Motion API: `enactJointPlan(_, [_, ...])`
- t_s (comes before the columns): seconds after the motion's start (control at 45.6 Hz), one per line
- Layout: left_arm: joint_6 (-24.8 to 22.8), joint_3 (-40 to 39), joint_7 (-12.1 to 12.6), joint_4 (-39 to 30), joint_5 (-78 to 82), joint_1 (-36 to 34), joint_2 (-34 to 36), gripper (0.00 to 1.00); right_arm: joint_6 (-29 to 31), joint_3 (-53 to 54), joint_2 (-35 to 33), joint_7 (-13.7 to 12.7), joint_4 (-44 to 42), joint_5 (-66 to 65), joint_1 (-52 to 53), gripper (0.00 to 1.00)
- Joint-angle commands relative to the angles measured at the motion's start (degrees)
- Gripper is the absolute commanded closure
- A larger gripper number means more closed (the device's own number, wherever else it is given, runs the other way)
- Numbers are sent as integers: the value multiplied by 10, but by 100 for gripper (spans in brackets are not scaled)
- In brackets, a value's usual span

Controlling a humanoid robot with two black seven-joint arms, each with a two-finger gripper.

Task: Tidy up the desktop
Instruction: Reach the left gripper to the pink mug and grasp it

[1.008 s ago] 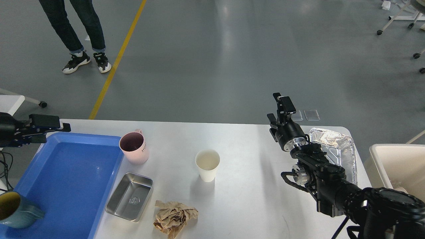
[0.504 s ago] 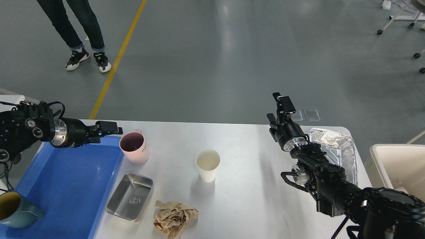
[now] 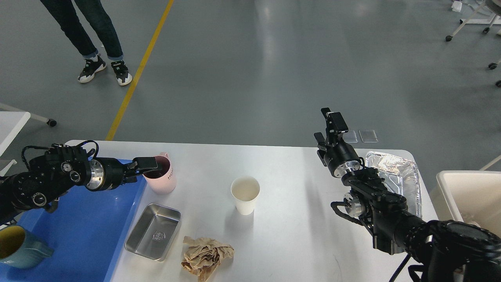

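The white desktop (image 3: 289,235) carries a pink mug (image 3: 163,181), a white paper cup (image 3: 245,194), a small steel tray (image 3: 153,232), a crumpled brown paper (image 3: 205,256) and a foil tray (image 3: 396,172). My left gripper (image 3: 141,170) is open at the pink mug's left rim, its upper finger (image 3: 148,162) lying across the mug's mouth. My right gripper (image 3: 330,127) is open and raised above the far edge, left of the foil tray, holding nothing.
A blue tray (image 3: 78,235) lies on the left with a teal mug (image 3: 17,247) in its near corner. A cream bin (image 3: 469,194) stands off the right end. A person's legs (image 3: 98,39) are beyond the far left, and a small white table (image 3: 11,121) is at the left edge.
My left arm has swung right over the blue tray, bringing its gripper to the pink mug's rim. The right arm has stayed still. The person's feet shifted slightly.
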Motion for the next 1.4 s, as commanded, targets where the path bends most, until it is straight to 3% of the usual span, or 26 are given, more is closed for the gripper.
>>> enactJointPlan(0.0, [7,-1,0,12,0,1,-1,2,0,0,2,0,0,0,-1,0])
enactJointPlan(0.635, [24,3,-6,85,-9,9,-54,16,0,0,0,0,0,0,-1,0])
enactJointPlan(1.03, [22,11,-11,90,0,10,-66,46,0,0,-1,0,0,0,-5,0])
enactJointPlan(1.38, [19,43,-32,89,0,2,-65,60,0,0,-1,0,0,0,-5,0])
